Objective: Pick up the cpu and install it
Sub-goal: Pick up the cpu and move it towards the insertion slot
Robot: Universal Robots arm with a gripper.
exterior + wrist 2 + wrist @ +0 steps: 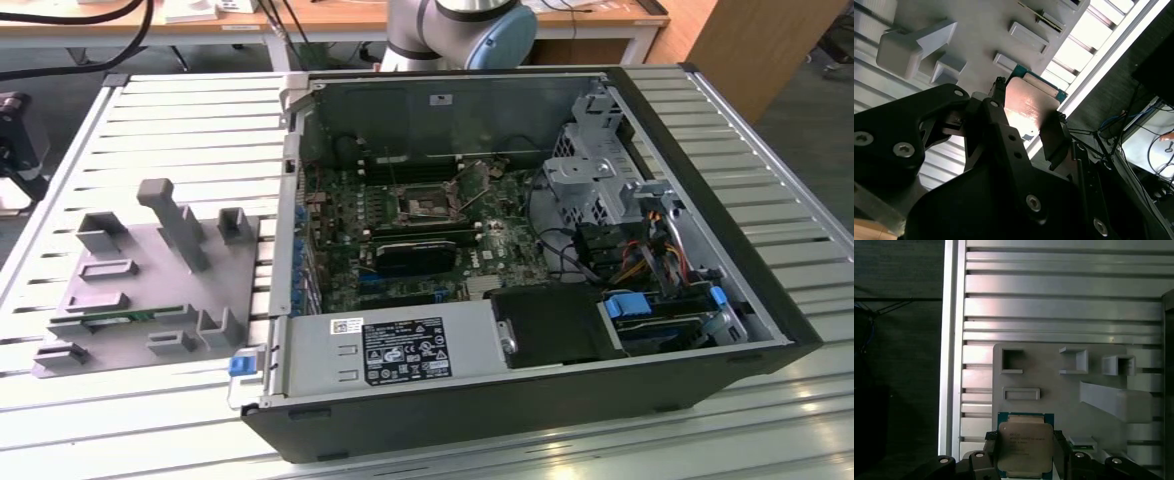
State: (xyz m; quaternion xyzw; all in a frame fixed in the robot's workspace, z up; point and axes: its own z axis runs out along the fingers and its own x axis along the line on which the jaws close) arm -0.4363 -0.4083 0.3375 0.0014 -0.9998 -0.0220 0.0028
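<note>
the gripper (1025, 454) grips the cpu (1023, 442) by opposite edges, the right hold for a light, stiff, slick-topped, likely fragile chip.

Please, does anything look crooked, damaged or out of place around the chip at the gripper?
Nothing stands out. In the first wrist view the cpu sits square between the fingers of the gripper, its edges parallel to them, over the grey fixture. Its metal top shows no crack or bent corner.
</note>
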